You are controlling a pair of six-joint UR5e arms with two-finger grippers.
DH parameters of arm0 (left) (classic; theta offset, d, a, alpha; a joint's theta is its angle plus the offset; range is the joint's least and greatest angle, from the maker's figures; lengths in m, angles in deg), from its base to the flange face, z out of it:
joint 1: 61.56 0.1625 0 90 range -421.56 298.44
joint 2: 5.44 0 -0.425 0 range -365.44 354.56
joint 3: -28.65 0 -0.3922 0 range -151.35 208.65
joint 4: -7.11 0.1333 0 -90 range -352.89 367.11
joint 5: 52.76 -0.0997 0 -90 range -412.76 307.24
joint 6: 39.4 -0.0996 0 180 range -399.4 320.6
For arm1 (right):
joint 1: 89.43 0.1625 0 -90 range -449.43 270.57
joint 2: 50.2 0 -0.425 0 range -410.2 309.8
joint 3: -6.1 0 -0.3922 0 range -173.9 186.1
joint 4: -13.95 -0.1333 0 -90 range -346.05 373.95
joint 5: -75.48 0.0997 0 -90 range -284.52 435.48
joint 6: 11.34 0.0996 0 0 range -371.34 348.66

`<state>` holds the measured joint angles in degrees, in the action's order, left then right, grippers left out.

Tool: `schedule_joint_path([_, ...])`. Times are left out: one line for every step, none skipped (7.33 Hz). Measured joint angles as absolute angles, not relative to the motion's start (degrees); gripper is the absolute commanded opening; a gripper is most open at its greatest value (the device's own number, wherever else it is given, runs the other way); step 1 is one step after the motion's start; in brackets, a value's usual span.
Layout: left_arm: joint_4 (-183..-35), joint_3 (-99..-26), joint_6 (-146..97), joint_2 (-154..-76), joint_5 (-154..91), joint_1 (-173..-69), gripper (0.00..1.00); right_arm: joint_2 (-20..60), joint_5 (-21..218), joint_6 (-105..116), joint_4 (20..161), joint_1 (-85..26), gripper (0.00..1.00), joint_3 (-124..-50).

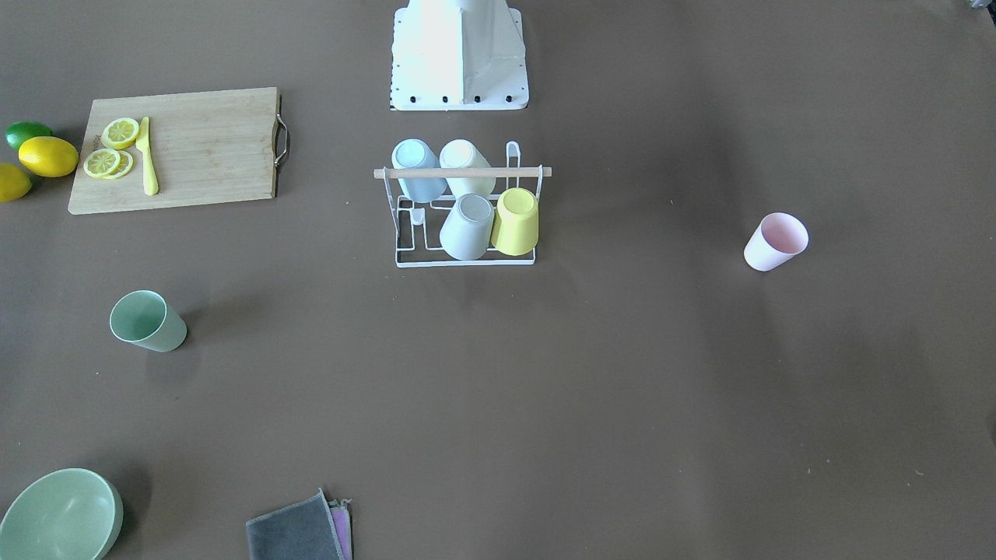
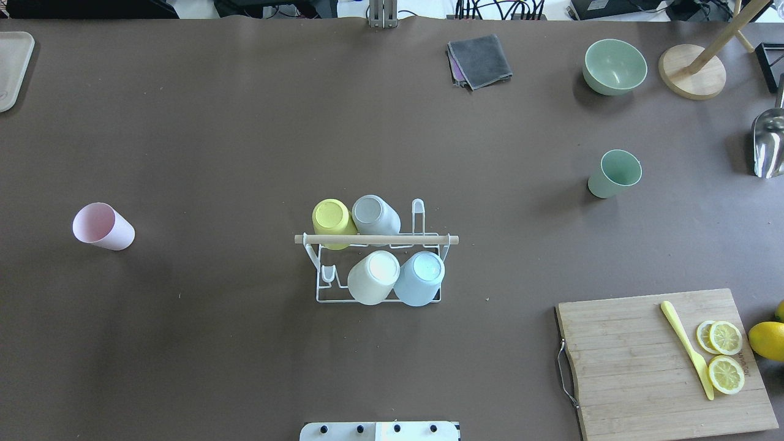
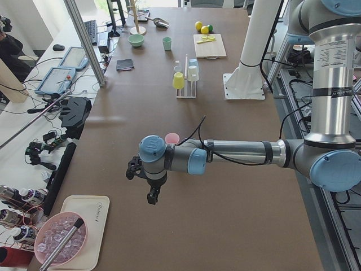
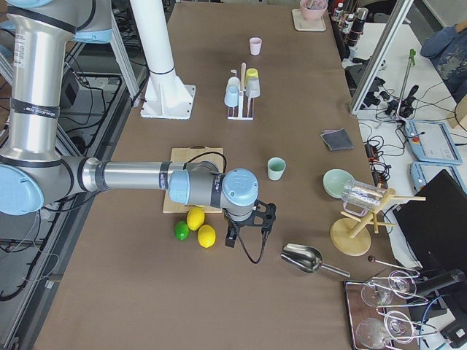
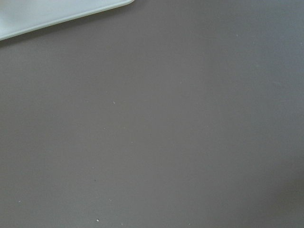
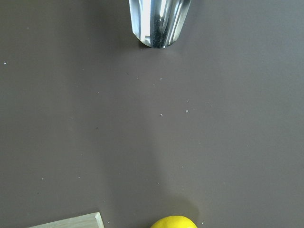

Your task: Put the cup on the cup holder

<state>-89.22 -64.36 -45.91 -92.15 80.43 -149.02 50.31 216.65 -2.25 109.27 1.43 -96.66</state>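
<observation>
The white wire cup holder [image 1: 465, 173] with a wooden rod across its top stands mid-table, also in the overhead view [image 2: 376, 239]. Several cups hang upside down on it: blue, cream, grey and yellow. A pink cup [image 1: 775, 242] [image 2: 103, 226] stands alone, open end up, on the robot's left. A green cup [image 1: 147, 320] [image 2: 614, 174] stands alone on its right. My left gripper [image 3: 152, 195] hovers near the pink cup [image 3: 172, 138], over the table's left end area. My right gripper [image 4: 248, 233] hovers by the lemons. The right one is open; I cannot tell whether the left one is open or shut.
A cutting board [image 2: 664, 361] holds lemon slices and a yellow knife, with lemons and a lime [image 1: 47, 155] beside it. A green bowl [image 2: 614, 66], folded cloth [image 2: 479, 59], metal scoop [image 6: 159, 21], wooden stand [image 2: 692, 70] and white tray [image 5: 47, 14] lie around the edges.
</observation>
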Motion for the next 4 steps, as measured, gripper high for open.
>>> schedule_joint_path([-89.2, -64.3, -45.9, -92.3, 80.4, -149.0, 0.98, 49.3, 216.7, -2.1, 109.2, 1.2, 1.00, -96.3])
schedule_joint_path([-89.2, -64.2, -45.9, -92.4, 80.4, -149.0, 0.98, 47.3, 216.7, -1.9, 109.3, 0.9, 1.00, -95.4])
schedule_joint_path([-89.1, -64.1, -45.9, -92.5, 80.4, -149.0, 0.98, 45.2, 216.5, -1.6, 109.4, -0.2, 1.00, -94.8])
schedule_joint_path([-88.9, -64.1, -45.9, -92.7, 80.4, -149.0, 0.98, 43.0, 215.3, -1.4, 109.4, -2.6, 1.00, -94.8])
